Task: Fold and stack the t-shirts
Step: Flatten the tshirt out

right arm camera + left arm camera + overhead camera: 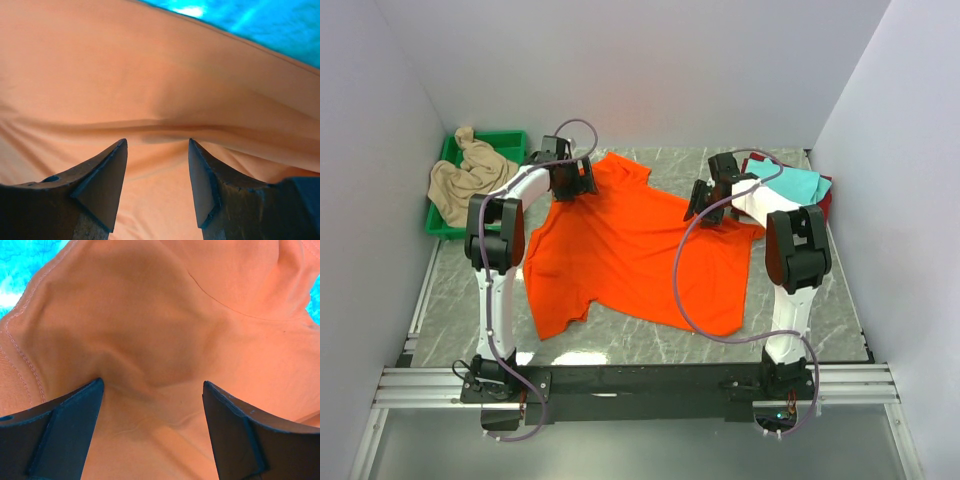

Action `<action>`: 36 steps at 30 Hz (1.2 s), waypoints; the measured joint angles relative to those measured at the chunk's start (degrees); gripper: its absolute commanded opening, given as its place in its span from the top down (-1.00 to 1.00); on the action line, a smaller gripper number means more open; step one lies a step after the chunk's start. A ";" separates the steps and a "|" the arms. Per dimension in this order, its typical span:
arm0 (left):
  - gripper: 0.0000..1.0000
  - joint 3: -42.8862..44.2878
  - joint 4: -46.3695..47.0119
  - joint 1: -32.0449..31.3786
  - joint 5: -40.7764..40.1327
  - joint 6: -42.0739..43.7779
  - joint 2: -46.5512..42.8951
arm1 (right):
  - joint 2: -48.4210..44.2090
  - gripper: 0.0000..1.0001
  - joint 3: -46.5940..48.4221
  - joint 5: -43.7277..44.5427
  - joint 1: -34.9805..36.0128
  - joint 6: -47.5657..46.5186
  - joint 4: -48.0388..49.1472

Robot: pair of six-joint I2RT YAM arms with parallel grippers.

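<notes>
Both arms are stretched out over the table (460, 300), each bent at the elbow with the wrist tipped down onto the cloth. The left gripper (570, 180) sits on the far-left part of the orange t-shirt (630, 260), just beside the corner of the green tray (510, 135). The right gripper (703, 203) is down on the shirt's far-right part, not far from its back edge.

Jaws: the left one is spread wide. In its wrist view the two dark fingers (65, 435) stand well apart with puckered orange cloth and a stitched seam between them, and nothing is pinched. The right one is open too, just narrower. Its fingers (100, 185) are set either side of a low ridge of cloth running across, and the tips aren't closed on it.

Counting stuff: two arms, two grippers, one tray. I make out four shirts. There's the orange one, a beige one (465, 175) crumpled in the tray, and a teal one (790, 182) lying on top of a dark red one (823, 195) at the back right. The right arm covers part of that pile, so I can't say if anything else is in there.

The orange shirt lies mostly flat in the middle of the table between the arms. Its long axis runs roughly left to right, tilted a bit. One sleeve pokes toward the back wall, the other toward the near-left. The straight hem looks like it's on the right, so the neck end points left. The collar itself is hidden under the left gripper, so that's my best read.
</notes>
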 measured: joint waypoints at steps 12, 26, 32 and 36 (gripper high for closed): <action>-0.76 -12.22 0.15 0.22 0.33 -0.48 -10.99 | -11.43 -0.18 -6.19 -2.67 3.43 -1.05 -0.70; -0.75 -22.01 2.82 0.33 0.15 -0.42 -14.40 | -13.42 -0.17 -19.80 -3.93 7.28 1.31 1.70; -0.75 -18.12 2.69 0.35 0.26 -0.44 -11.56 | -12.72 -0.17 -19.56 -2.14 7.17 1.22 2.08; -0.75 -15.41 2.64 0.35 0.31 -0.42 -9.64 | -10.60 -0.17 -17.99 -0.61 7.02 1.01 0.66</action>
